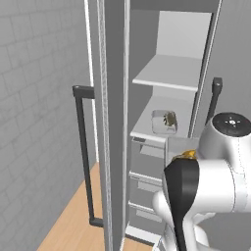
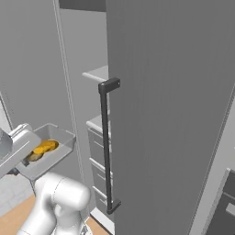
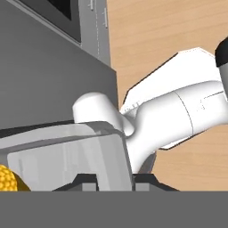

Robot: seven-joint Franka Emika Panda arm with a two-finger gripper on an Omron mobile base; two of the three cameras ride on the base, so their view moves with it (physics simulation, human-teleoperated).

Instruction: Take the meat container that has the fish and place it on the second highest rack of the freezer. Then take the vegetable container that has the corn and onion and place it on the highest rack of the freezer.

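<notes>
The freezer (image 1: 115, 122) stands open. The meat container (image 1: 164, 122), a clear tray with the small dark fish (image 1: 170, 119) in it, rests on the second highest rack (image 1: 144, 128). Above it is the highest rack (image 1: 169, 73), a bare pale board. My gripper (image 3: 113, 183) is shut on the rim of the vegetable container (image 2: 48, 149), held in the air left of the freezer's right door, below the level of both racks. The yellow corn (image 2: 46, 147) and the brown onion (image 2: 33, 157) lie inside it. In the left base view my arm hides most of this tray (image 1: 182, 146).
The left door (image 1: 113, 162) with its dark bar handle (image 1: 83, 147) swings out beside a tiled wall (image 1: 34, 108). The wide right door (image 2: 174, 114) and its handle (image 2: 106, 147) stand close by the tray. Grey drawers (image 1: 147, 171) sit under the racks, above the wood floor (image 1: 73, 220).
</notes>
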